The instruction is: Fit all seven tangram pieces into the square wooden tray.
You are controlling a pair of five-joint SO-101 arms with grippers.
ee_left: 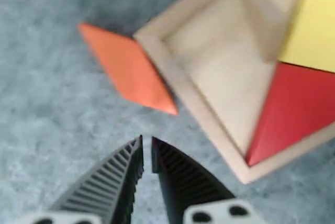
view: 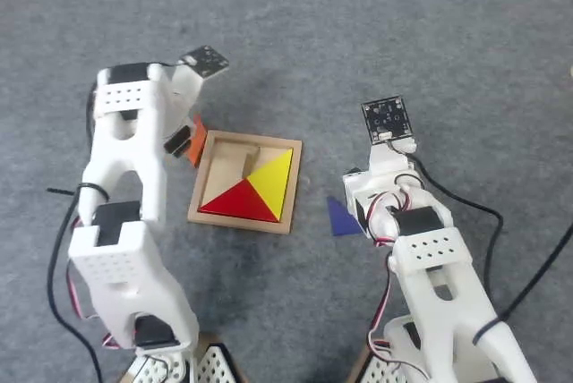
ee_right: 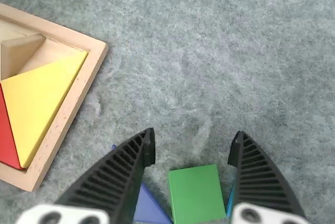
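Green square (ee_right: pixel 196 192), judged light and rigid, wants grasping across opposite edges; right gripper (ee_right: pixel 192 143) spread wide, left gripper (ee_left: pixel 146 148) clenched empty.

Bare grey bench (view: pixel 430 52) lies open beyond the square wooden tray (view: pixel 296 186). The tray's raised rim stands just beside the orange parallelogram piece (ee_left: pixel 128 69). The green square piece (ee_right: pixel 196 192) sits between the wide-set right jaws, with the blue triangle piece (ee_right: pixel 152 208) crowding one side.
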